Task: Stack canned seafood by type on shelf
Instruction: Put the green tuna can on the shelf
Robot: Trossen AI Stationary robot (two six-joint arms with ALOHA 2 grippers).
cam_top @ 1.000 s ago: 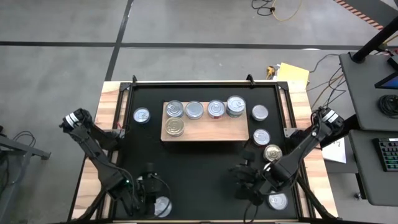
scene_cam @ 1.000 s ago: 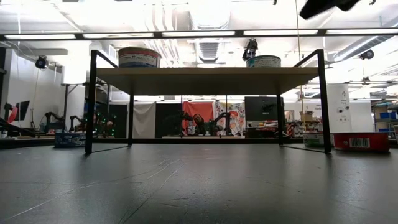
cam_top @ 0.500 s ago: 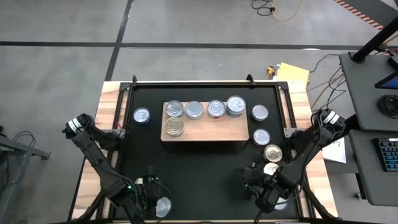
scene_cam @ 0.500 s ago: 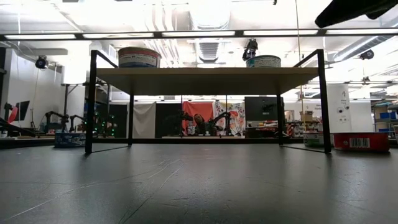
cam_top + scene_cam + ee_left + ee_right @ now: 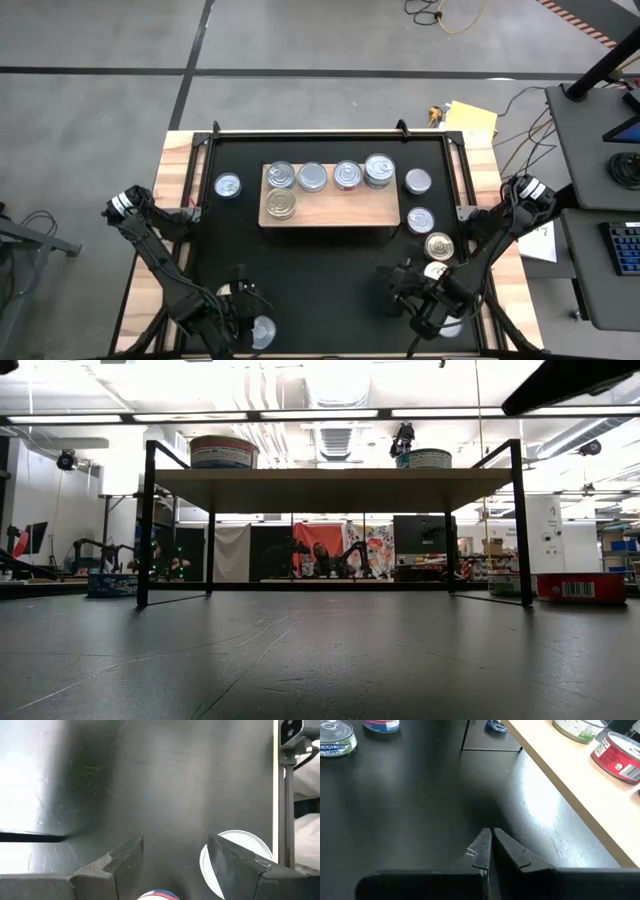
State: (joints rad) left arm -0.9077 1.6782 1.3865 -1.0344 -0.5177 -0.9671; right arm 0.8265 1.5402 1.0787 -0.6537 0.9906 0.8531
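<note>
Shelf (image 5: 330, 210), a flat rectangular light-wood board with its long axis running across the table, lies on the black tabletop mat (image 5: 320, 270) well beyond both pincers. Five short round metal tins stand on it lid-up: four in a row along the far edge (image 5: 312, 176), the rightmost of these a stack (image 5: 379, 170), and a gold-lidded tin (image 5: 281, 204) at the near left corner. In the low view the shelf (image 5: 330, 483) appears as a thin board on black legs with two tins on top (image 5: 224, 452).

Left pincer (image 5: 240, 325) sits at the near left of the mat, its two dark fingers (image 5: 120, 857) held partly apart. In the left wrist view they grip nothing; a silver-lidded tin (image 5: 235, 855) stands upright on the mat just beside one finger, and the rim of a reddish-labelled tin (image 5: 157, 895) shows between the finger bases. Whether either touches a finger cannot be told.

Right pincer (image 5: 415, 305) sits at the near right of the mat, fingers pressed fully together (image 5: 487, 847) and empty. Loose upright tins lie beside it and beyond: a pale-lidded one (image 5: 436, 270) and a gold-lidded one (image 5: 438, 245) just beside the arm, then two silver-lidded ones (image 5: 420, 219) toward the shelf's right end (image 5: 417, 181). A lone silver tin (image 5: 228, 185) stands left of the shelf.
</note>
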